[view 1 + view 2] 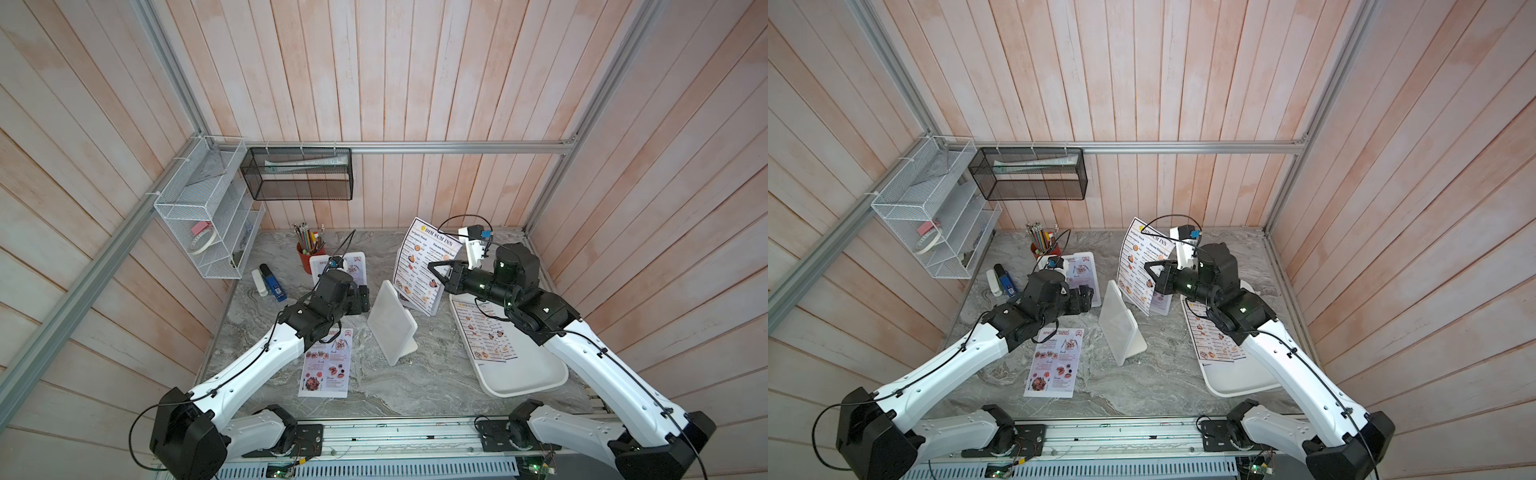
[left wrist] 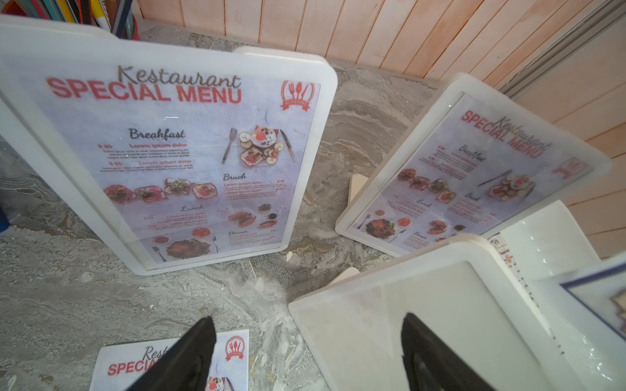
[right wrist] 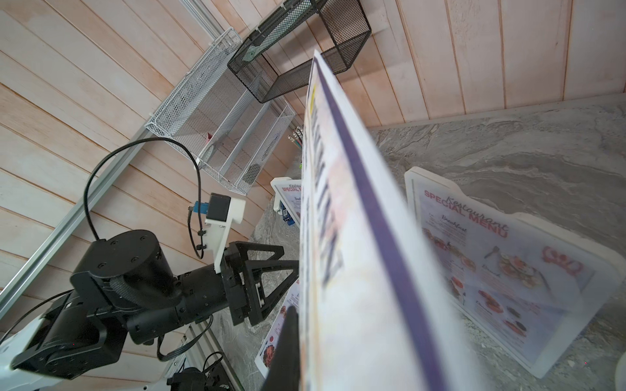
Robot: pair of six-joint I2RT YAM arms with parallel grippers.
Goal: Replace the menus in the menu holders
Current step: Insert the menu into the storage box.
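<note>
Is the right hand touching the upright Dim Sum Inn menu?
Touching. In a top view the right hand is shut on the Dim Sum Inn menu, holding it upright.

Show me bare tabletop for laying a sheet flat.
Bare grey marble tabletop at the front, between the loose Special Menu sheet and the white rounded tray, by the empty white plastic holder. Crowded: back left, around the red pencil cup.

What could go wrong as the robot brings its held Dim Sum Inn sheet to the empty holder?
1. The Dim Sum Inn sheet is pinched at one edge only by the right gripper. It is thin, so it may buckle as it goes in.
2. The empty holder stands unheld, with the left gripper open near it. A push could tip or slide it.
</note>
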